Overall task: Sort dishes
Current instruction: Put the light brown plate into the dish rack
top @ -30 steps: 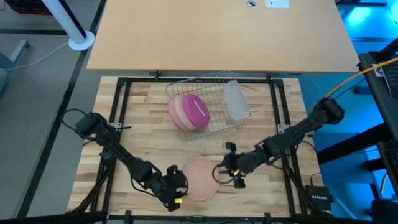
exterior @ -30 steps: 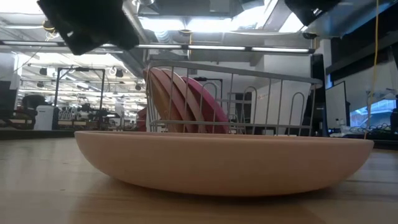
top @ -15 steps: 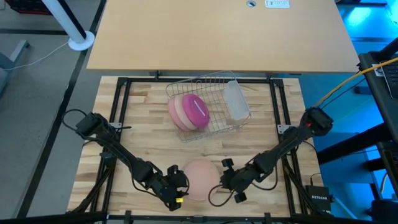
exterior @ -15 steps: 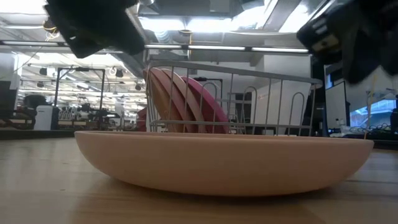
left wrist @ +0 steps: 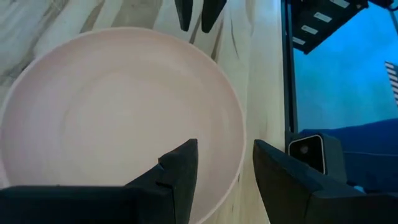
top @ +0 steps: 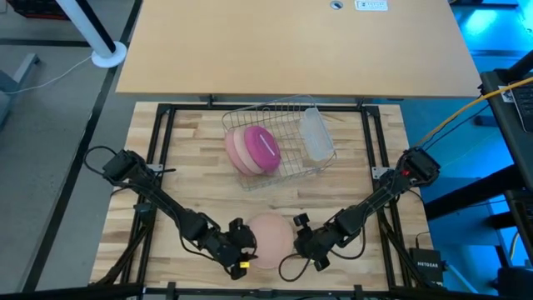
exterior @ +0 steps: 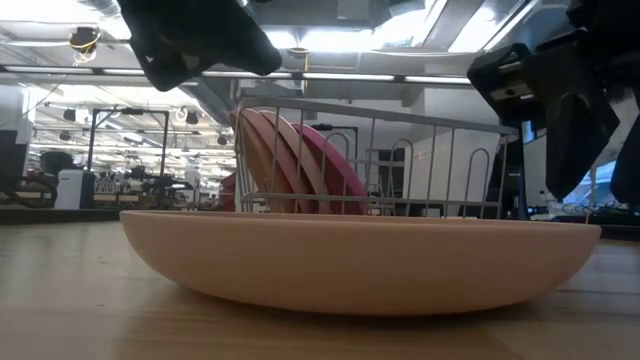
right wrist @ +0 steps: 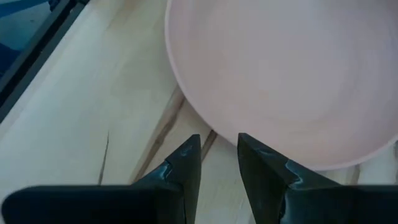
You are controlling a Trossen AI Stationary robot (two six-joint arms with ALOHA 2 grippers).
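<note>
A pale peach plate [top: 268, 236] lies flat on its base on the wooden table [top: 191, 183], near the front edge. My left gripper [left wrist: 224, 168] is open above the plate's left rim [left wrist: 239, 163], one finger over the inside and one outside. It stays clear of the plate in the low view [exterior: 190, 40]. My right gripper [right wrist: 217, 158] is open with a narrow gap, just short of the plate's right rim [right wrist: 208, 127] and above the table. A magenta plate [top: 265, 148] and a tan plate [top: 240, 150] stand on edge in the wire rack [top: 287, 171].
A clear plastic cup [top: 315, 137] lies in the rack's right part. A black frame [top: 162, 142] runs along the table's left, right and far sides. Bare wood lies between the rack and the peach plate. Cables trail by the right arm [top: 383, 196].
My right gripper has come down and toward the table's near edge, arriving beside the peach plate's right rim; it has also rolled a little. The plate has stayed where it was.
</note>
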